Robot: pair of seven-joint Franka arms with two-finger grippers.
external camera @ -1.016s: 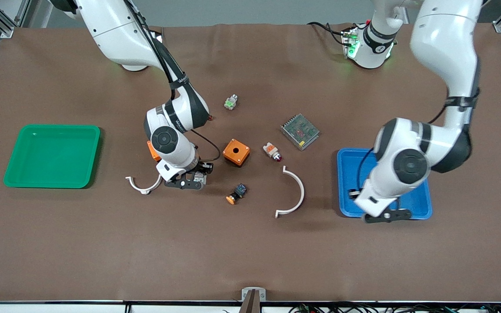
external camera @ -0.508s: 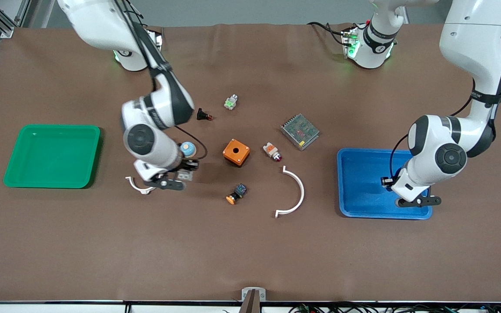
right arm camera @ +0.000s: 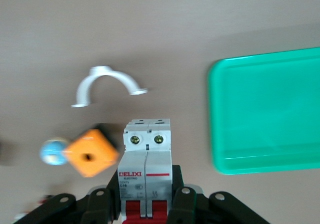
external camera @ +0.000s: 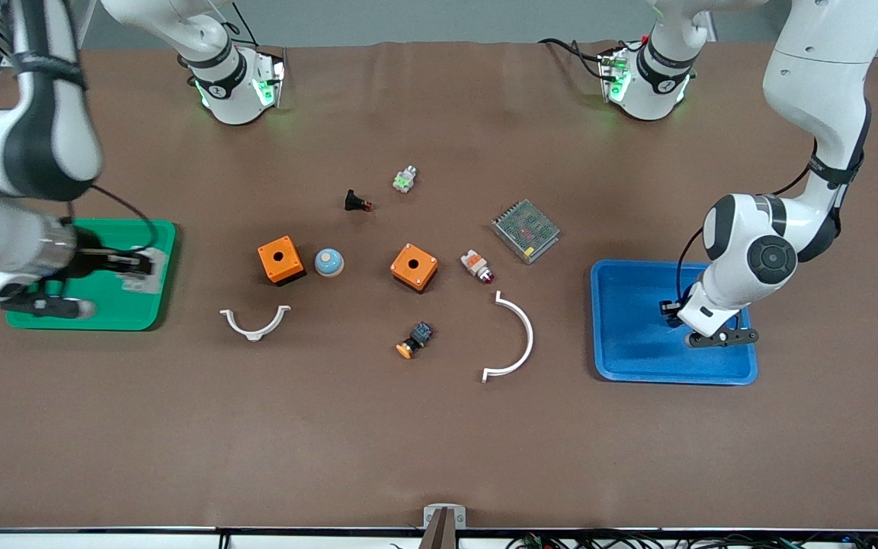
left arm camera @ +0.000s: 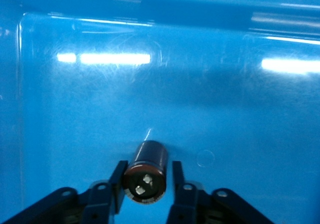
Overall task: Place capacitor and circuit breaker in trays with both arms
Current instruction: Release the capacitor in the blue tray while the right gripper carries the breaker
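Observation:
My left gripper [external camera: 669,313] is low inside the blue tray [external camera: 629,358]. In the left wrist view the black capacitor [left arm camera: 149,159] lies on the tray floor [left arm camera: 100,108] between the fingers of my left gripper [left arm camera: 148,176]. One finger touches it and the other stands a little apart, so the gripper is open. My right gripper [external camera: 130,267] is over the green tray [external camera: 115,313], near the tray's edge toward the table's middle. It is shut on the white-grey circuit breaker [right arm camera: 146,156] with red toggles, also seen in the front view [external camera: 143,271].
Between the trays lie two orange boxes [external camera: 280,260] [external camera: 414,267], a blue dome [external camera: 328,262], two white half-ring clamps [external camera: 254,322] [external camera: 515,339], an orange-capped push button [external camera: 414,340], a red-lens part [external camera: 476,266], a meshed power supply [external camera: 526,230] and a black red-tipped part [external camera: 357,202].
My right arm has swung from beside the orange box to over the green tray, carrying the circuit breaker. My left gripper has moved farther into the blue tray.

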